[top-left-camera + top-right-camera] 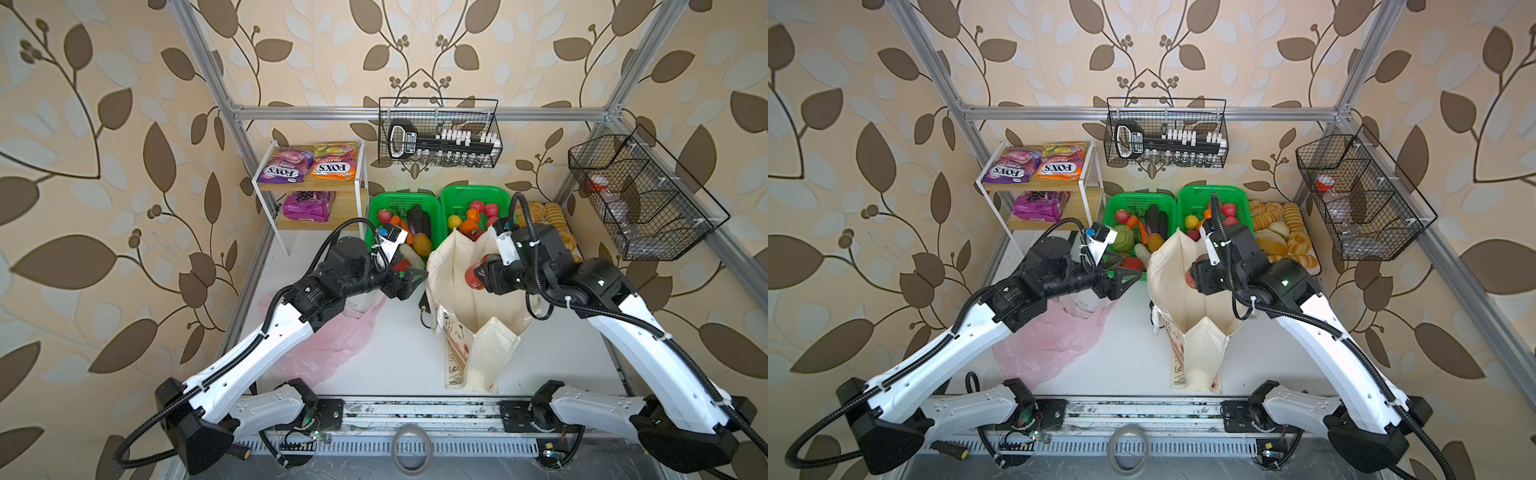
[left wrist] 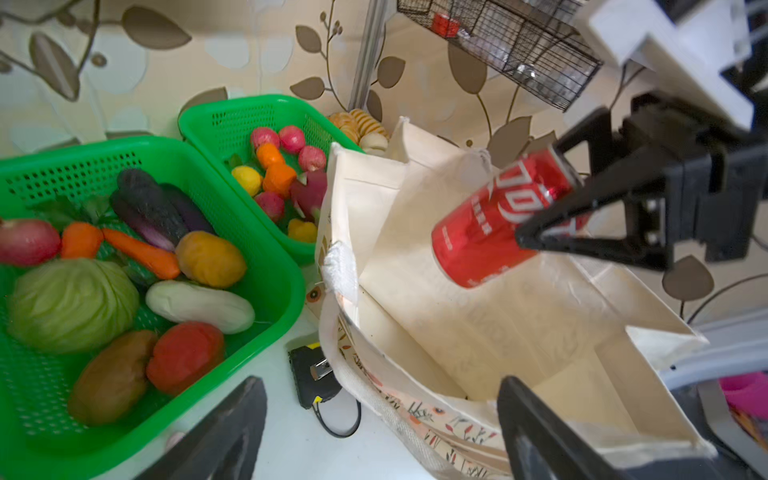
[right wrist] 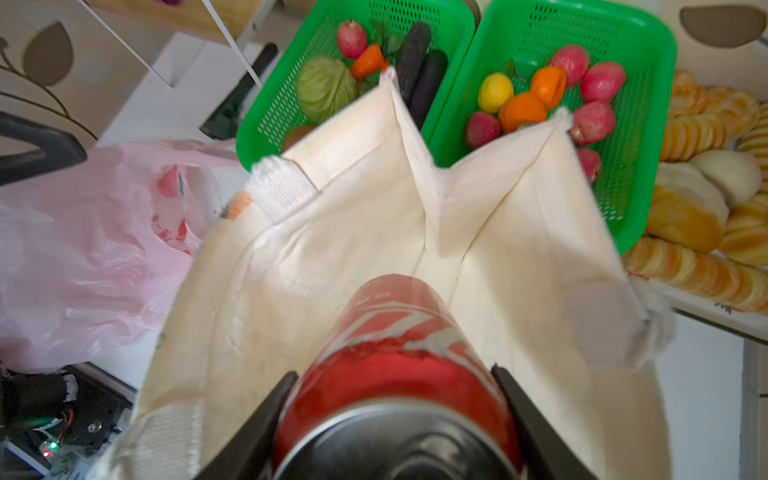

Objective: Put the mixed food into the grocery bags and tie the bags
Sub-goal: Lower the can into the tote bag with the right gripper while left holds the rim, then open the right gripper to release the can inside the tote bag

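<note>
The cream canvas tote (image 1: 494,345) stands open mid-table. My right gripper (image 3: 394,374) is clamped round the red soda can (image 2: 498,216), holding it tilted over the tote's mouth, above the rim and not yet inside. My left gripper (image 2: 379,386) is spread wide and empty, just beside the tote's rim on the basket side.

I'd say the step is the drop. I want to bring the can down well between the walls, clear of the folded-in end panel, and let go low so it can't bounce out or tip the soft bag. The free gripper could steady the rim if the cloth sags.

The thin pink plastic bag (image 1: 328,336) lies crumpled flat on the table under my left arm. I can't tell whether anything is in it.

My count:
- Two bags
- Two green baskets – vegetables (image 1: 399,196) and fruit (image 1: 473,190)
- Two FOX'S pouches, purple (image 1: 286,166) and orange (image 1: 334,162), on the shelf top
- One purple packet (image 1: 309,205) on the shelf below
- One can
- In the fruit basket, two oranges (image 3: 548,85) and at least two lemons (image 2: 246,178)
</note>
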Motion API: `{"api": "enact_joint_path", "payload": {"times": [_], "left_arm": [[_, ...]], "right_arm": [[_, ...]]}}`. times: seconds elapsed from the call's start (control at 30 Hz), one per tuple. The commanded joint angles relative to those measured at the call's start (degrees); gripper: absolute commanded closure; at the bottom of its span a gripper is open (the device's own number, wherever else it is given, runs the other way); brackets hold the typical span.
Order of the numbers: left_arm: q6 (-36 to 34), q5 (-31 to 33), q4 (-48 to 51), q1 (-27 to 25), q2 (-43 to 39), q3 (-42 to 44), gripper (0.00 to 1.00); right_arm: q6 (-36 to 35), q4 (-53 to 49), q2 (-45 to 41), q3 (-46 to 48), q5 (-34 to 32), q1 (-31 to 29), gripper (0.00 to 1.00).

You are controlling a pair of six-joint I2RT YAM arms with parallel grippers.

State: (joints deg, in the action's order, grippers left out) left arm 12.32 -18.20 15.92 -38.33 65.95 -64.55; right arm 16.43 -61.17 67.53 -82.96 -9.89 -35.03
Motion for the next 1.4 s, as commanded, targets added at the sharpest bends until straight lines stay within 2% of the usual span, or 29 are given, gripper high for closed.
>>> {"api": "enact_joint_path", "payload": {"times": [0.0, 0.17, 0.4, 0.5, 0.57, 0.6, 0.67, 0.77, 0.9, 1.0, 1.37], "left_arm": [[12.01, -3.96, -0.23, -0.43, 3.28, -3.72, 0.13], [15.65, -5.71, 2.74, -0.44, 9.0, -6.48, 0.19], [17.29, -6.19, 3.07, -0.43, 12.2, -6.9, 0.27], [18.39, -7.09, 2.67, -0.48, 13.3, -6.88, 0.36], [19.26, -8.17, 2.2, -0.45, 14.08, -7.08, 0.47], [20.35, -8.6, 2.02, -0.5, 14.63, -7.27, 0.62], [21.56, -9.17, 1.43, -0.45, 14.9, -7.17, 0.76], [23.5, -9.77, 1.11, -0.46, 14.99, -7.03, 0.85], [27.01, -9.75, 0.37, -0.51, 14.33, -6.34, 0.9], [29.39, -10.18, -1.03, -0.52, 13.36, -5.71, 0.9], [29.17, -10.22, -1.27, -0.52, 11.44, -6.02, 0.92]], "right_arm": [[1.18, 5.35, 0.44, 2.86, -2.74, -1.53, 0.63], [-0.36, 9.02, 1.21, 8.27, -3.51, -3.28, 0.64], [-4.22, 10.99, 3.17, 13.02, -1.57, -3.62, 0.65], [-4.83, 11.58, 3.74, 13.94, -1.01, -3.16, 0.65], [-4.91, 11.81, 4.78, 14.38, -0.18, -2.53, 0.66], [-4.72, 12.79, 6.49, 15.17, 0.76, -1.75, 0.66], [-3.77, 13.26, 8.34, 15.55, 1.23, -0.65, 0.66], [-2.42, 13.51, 10.57, 15.39, 0.03, 1.15, 0.67], [-3.03, 15.94, 12.28, 15.55, -0.85, 2.14, 0.67], [-0.92, 17.2, 14.38, 15.0, -0.27, 3.81, 0.66], [5.74, 22.89, 19.97, 15.96, -4.35, 4.97, 0.67]]}}
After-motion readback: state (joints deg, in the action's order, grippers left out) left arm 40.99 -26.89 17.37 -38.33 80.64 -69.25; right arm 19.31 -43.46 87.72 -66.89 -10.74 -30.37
